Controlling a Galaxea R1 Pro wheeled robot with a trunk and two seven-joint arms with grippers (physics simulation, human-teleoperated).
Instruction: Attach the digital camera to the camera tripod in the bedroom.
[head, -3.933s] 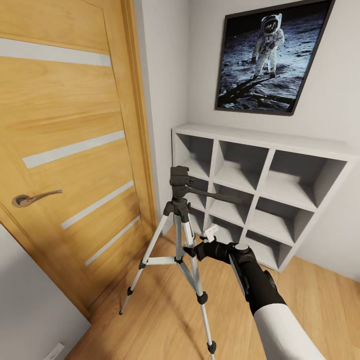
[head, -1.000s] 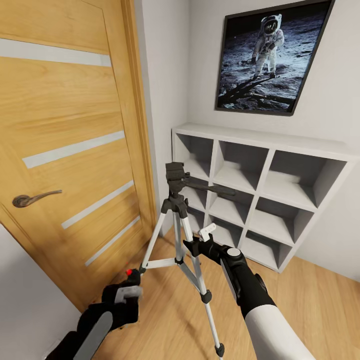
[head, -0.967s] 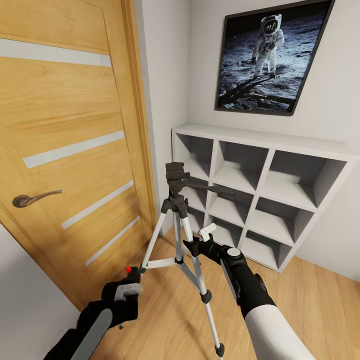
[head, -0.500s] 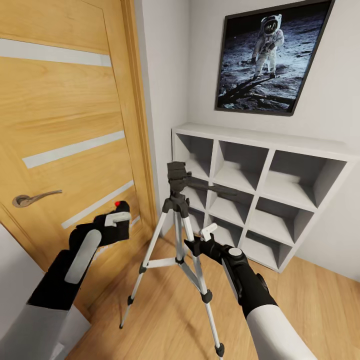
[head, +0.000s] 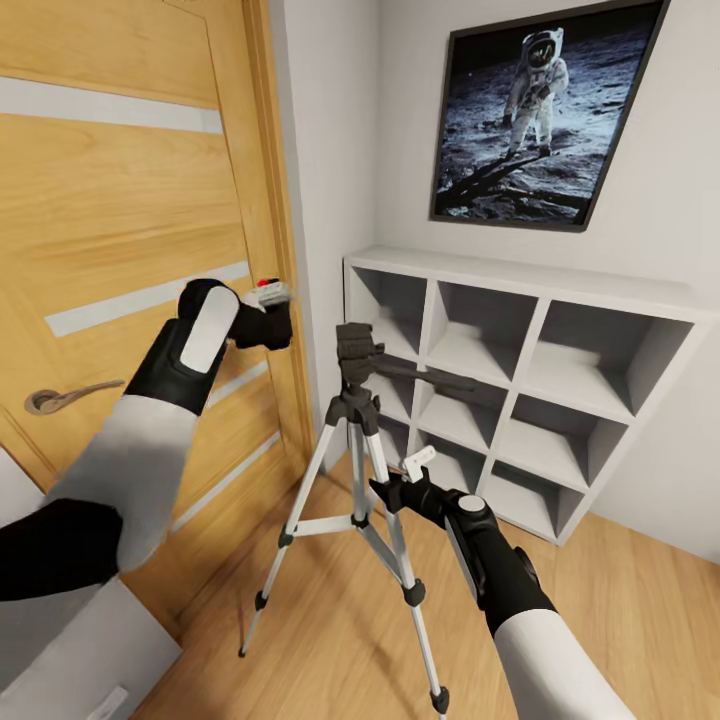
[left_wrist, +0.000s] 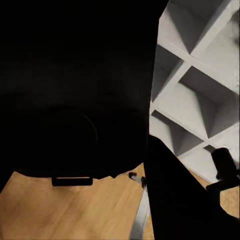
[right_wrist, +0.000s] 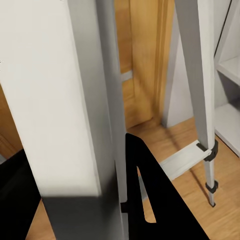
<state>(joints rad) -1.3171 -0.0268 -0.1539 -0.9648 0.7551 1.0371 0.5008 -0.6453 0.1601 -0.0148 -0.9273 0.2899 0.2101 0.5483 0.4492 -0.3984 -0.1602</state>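
Black digital camera (head: 266, 312) sits clenched in left end effector (head: 272, 318), above-left of tripod head (head: 357, 352).

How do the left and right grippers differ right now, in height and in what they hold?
Height: the left gripper is raised above the tripod head; the right gripper sits low, at leg level.
Load: the left carries the digital camera, red dot up; the right is closed on a leg of the camera tripod.
Placement: the left is near the door, clear of the tripod; the right touches it.
Shared: both are shut on something.
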